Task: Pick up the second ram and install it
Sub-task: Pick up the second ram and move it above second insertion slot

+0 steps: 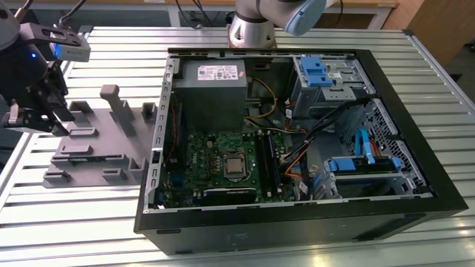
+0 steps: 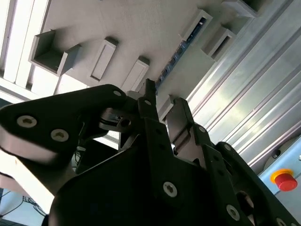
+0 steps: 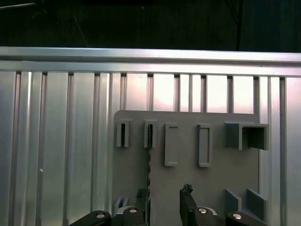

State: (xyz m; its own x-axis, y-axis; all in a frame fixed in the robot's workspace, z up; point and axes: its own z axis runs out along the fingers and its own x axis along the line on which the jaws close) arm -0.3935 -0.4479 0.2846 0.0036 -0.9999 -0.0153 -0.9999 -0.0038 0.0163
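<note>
On the worktop (image 3: 61, 141), slotted in the grey holder (image 3: 216, 183), the second ram (image 2: 181, 49) stands edgewise, pointing at the open, empty hand (image 3: 164, 189).

The ribbed metal bench (image 1: 74, 222) carries a grey holder block (image 1: 97, 150) at nine o'clock, an open computer case (image 1: 297, 222) centre to three, and apparently the arm's base (image 1: 251, 33) at twelve.
</note>
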